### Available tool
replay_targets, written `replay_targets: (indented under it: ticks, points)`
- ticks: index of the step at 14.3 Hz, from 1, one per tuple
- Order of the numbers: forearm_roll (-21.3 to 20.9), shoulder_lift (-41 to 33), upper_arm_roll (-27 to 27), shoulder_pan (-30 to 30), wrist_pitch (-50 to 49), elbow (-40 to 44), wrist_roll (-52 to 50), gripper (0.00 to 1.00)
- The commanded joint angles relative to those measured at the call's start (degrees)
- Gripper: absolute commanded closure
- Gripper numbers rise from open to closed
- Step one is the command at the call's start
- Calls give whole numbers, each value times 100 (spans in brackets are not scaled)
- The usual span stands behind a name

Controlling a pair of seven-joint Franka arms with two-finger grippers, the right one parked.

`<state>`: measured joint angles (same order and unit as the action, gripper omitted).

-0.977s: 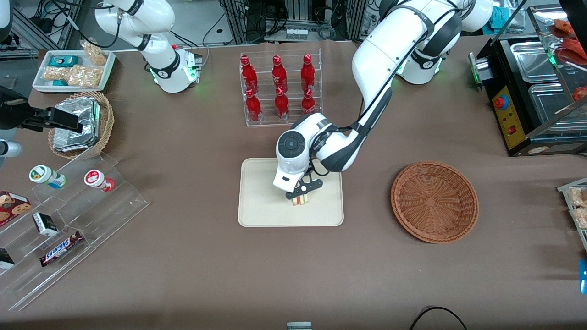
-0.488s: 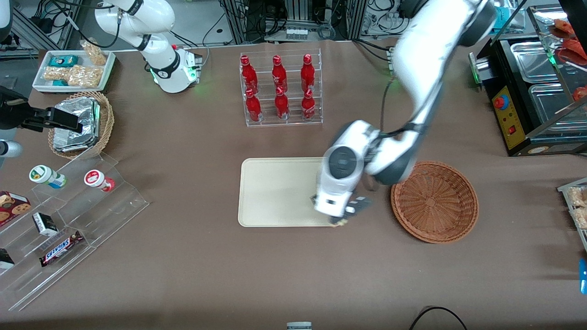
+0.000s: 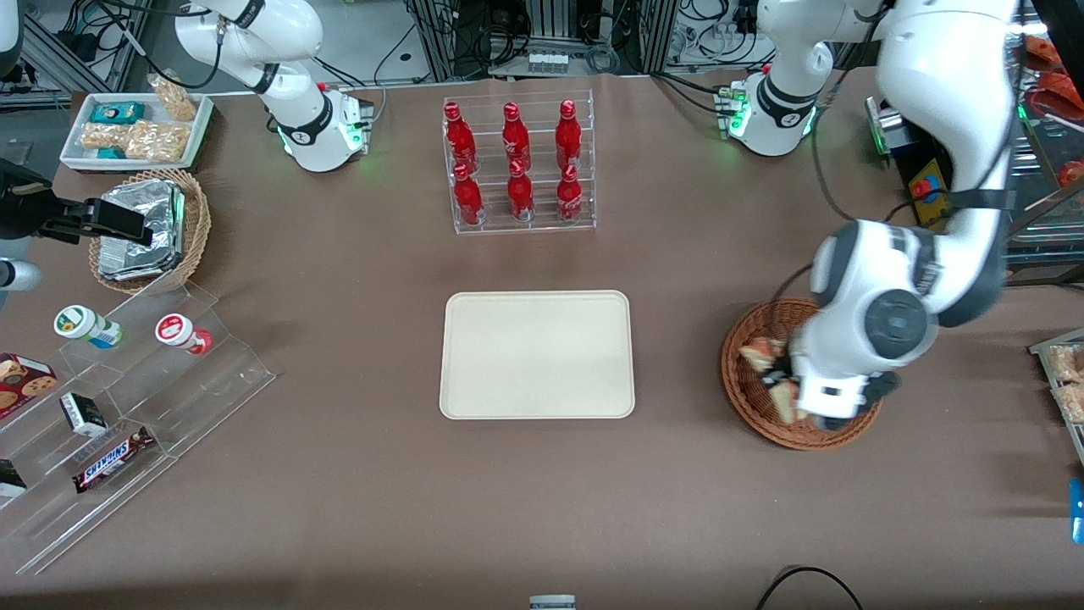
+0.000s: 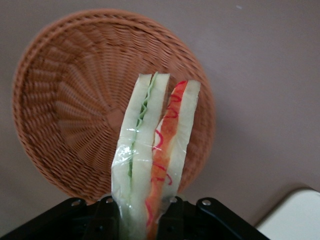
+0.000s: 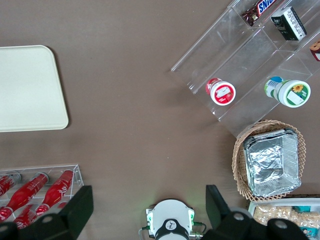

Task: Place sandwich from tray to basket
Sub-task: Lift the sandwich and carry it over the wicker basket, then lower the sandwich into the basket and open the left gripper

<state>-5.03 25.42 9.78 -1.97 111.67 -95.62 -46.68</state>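
The wrapped sandwich (image 4: 142, 150) is clamped in the left gripper (image 3: 776, 373) and is now held above the wicker basket (image 4: 65, 100), no longer over the tray (image 3: 537, 356), so only lowering and release seem needed.

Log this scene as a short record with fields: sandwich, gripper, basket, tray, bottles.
sandwich: clear-wrapped, over the basket; contact with it cannot be told
gripper: over the basket, fingers closed on the sandwich
basket: round, brown, woven, toward the working arm's end of the table
tray: cream, no sandwich on it
bottles: six, red, in a clear bin farther from the front camera than the tray
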Motion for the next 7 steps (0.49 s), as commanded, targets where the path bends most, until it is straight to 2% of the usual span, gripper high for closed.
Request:
replay_targets:
  ticks: [1,4,7]
  points:
    - [-112,-64,68,319,572,-526,115,91]
    - [-112,129,51,398,1128,-853,274,90]
    - [-112,305,51,460,1120,-871,274,83]
